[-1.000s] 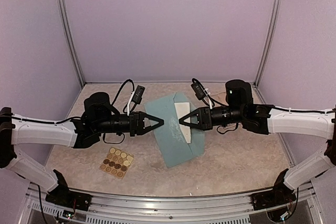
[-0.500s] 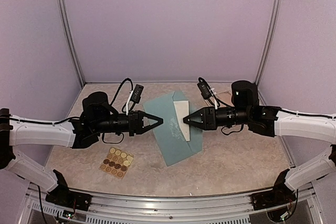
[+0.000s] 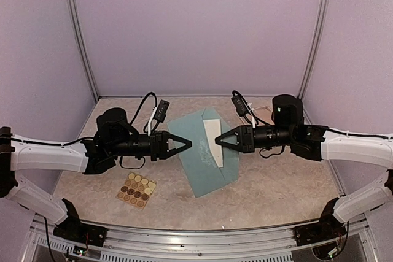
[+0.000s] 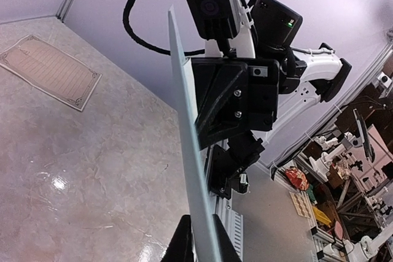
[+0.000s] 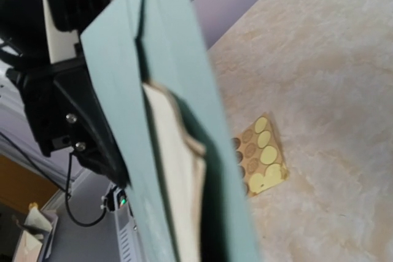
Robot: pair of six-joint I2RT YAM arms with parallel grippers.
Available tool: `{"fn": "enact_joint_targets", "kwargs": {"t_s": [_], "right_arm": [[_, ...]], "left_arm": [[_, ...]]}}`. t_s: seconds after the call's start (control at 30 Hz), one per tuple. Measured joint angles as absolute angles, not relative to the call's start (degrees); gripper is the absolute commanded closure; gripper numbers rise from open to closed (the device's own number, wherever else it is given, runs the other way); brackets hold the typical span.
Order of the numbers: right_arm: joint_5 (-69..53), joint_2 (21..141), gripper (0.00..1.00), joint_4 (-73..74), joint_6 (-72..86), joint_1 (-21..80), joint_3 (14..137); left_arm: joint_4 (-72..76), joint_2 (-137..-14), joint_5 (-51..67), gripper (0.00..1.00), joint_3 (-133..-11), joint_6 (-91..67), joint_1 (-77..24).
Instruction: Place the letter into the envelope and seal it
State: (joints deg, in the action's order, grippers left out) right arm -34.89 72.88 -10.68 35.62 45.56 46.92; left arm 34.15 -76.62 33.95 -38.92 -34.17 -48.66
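Suspending envelope (image 3: pixel 206 170) at frame centre: left gripper (image 3: pixel 186 144) pinches its edge; right gripper (image 3: pixel 216 141) closed at the letter (image 3: pixel 214 132), hold uncertain. Skewed pushing could crumple paper.

The left arm (image 3: pixel 49 154) and right arm (image 3: pixel 356 145) are white with black ends. The left gripper (image 3: pixel 189 143) and right gripper (image 3: pixel 215 142) are black and pointy. A black cable (image 4: pixel 127 13) loops behind each. Silver screws (image 4: pixel 237 92) and a green light (image 4: pixel 289 23) sit behind the right one.

Pale lilac walls (image 3: pixel 196 29) with metal corner posts (image 3: pixel 80 35) enclose a beige marbled tabletop (image 3: pixel 276 194).
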Motion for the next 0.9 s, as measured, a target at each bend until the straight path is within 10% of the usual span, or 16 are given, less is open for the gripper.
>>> {"fn": "enact_joint_targets", "kwargs": {"t_s": [0.9], "right_arm": [[-42.02,78.56,1.00,-8.51,31.55,47.40,50.11]], "left_arm": [[31.59,-81.38,37.32,0.97,-42.61,-32.51,-50.30]]}}
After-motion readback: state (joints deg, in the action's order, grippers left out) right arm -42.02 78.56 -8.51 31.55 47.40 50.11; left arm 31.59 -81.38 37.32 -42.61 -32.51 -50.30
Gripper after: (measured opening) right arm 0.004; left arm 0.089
